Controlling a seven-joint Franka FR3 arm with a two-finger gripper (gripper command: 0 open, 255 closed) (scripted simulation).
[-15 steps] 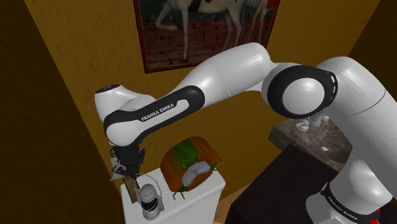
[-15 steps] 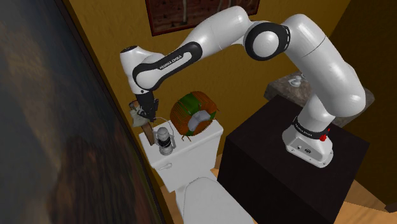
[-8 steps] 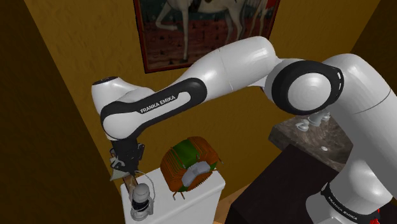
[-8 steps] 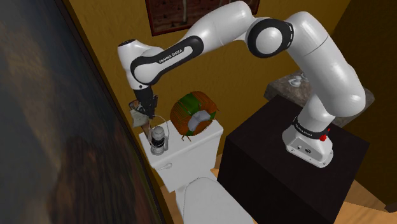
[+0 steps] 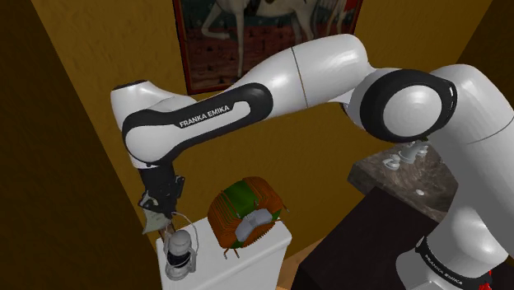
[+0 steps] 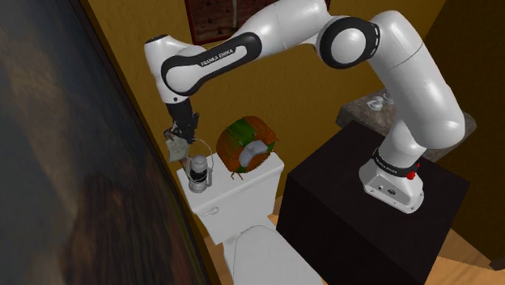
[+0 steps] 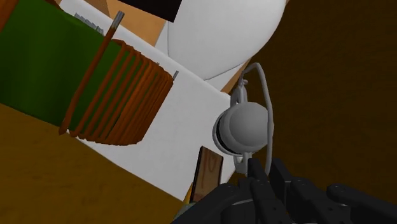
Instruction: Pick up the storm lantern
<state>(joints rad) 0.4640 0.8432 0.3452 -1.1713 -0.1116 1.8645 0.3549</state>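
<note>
The storm lantern (image 5: 179, 255) is small and grey, with a glass globe and a thin wire handle. It hangs at the end of the white toilet tank lid (image 5: 264, 251) nearest the shoulder view's left. My gripper (image 5: 170, 227) is right above it, shut on the wire handle. In the second exterior view the lantern (image 6: 197, 172) dangles under the gripper (image 6: 185, 144) near the brown wall. The wrist view looks down along the gripper (image 7: 259, 181) at the lantern's round top (image 7: 245, 127), with the handle running up between the fingers.
A round orange and green ribbed object (image 5: 245, 210) lies on the tank beside the lantern. A small flat framed thing (image 7: 207, 175) leans close to the gripper. The toilet bowl (image 6: 259, 255), the black stand (image 6: 364, 219) and a stone counter (image 5: 404, 177) are nearby.
The arm has risen and swung toward the shoulder view's left. The lantern has gone with it, from nearer the ribbed object to the tank's end by the wall.
</note>
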